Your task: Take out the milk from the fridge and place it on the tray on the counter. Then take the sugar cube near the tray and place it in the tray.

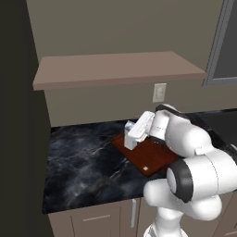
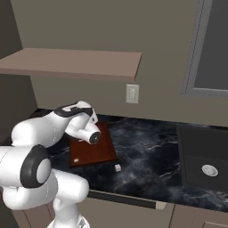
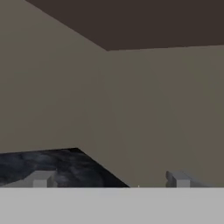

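Judging by how things lie, pt 1 looks done or nearly so: a pale grey-white shape taken to be the milk (image 1: 129,126) is seen upright at the far-left corner of the tray (image 1: 155,159), right against the robot's hand. It is partly hidden, so whether its base sits flat on the tray can't be told.

The claw (image 3: 109,180) is seen in the hand view w/ its tips spread wide and nothing between them. It is gripping nothing and is aimed level at the beige wall, w/ a bit of counter (image 3: 43,162) low on the left.

Pt 2 is not yet done. The sugar cube (image 2: 118,167) is seen on the counter, just off the tray's near-right corner and apart from it. A tiny pale speck (image 2: 76,159) is also seen on the tray near its front edge; what it is can't be told.

Room and edges:
- The cube sits some way back from the counter's front edge, so a fair margin is left on that side. A nudge would not roll it off.
- Open marble is seen to the cube's right, well before the dark inset panel (image 2: 202,160), so an approach from above or from the right looks free.
- The shelf (image 2: 75,62) hangs over the tray's back half, so lift height is limited there. The cube lies fwd of it.
- The milk stands at the far corner, so the tray's near half is left bare for the drop.
- The arm's elbow is folded over the tray, so a swing past the carton should be watched.
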You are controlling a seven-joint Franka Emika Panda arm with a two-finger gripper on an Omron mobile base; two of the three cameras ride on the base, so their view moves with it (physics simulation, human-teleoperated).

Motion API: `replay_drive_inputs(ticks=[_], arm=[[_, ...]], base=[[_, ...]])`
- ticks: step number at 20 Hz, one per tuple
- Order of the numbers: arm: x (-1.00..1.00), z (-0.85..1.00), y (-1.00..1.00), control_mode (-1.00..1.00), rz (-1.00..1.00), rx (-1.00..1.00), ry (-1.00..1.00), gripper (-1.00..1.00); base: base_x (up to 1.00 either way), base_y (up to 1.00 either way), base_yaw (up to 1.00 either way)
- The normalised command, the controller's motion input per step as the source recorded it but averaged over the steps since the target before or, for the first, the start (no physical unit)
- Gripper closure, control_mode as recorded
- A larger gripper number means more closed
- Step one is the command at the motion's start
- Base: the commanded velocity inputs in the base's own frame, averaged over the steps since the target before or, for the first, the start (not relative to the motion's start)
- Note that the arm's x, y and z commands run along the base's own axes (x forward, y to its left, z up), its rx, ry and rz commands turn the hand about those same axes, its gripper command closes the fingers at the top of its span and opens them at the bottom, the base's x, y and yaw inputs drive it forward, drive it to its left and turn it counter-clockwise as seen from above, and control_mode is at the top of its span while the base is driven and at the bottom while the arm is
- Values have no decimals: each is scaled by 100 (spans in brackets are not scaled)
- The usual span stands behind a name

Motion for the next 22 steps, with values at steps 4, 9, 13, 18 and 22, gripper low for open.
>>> replay_drive_inputs(ticks=[4,9,13,18,22], arm=[[-9,35,-4,-100,0,0,-3,-100],[-22,44,-15,-100,0,0,-6,-100],[-39,35,-43,-100,0,0,0,-100],[-36,39,-52,-100,0,0,0,-100],[-37,37,-54,-100,-2,-1,2,-100]], base=[[0,0,0],[0,0,0],[0,0,0],[0,0,0],[0,0,0]])
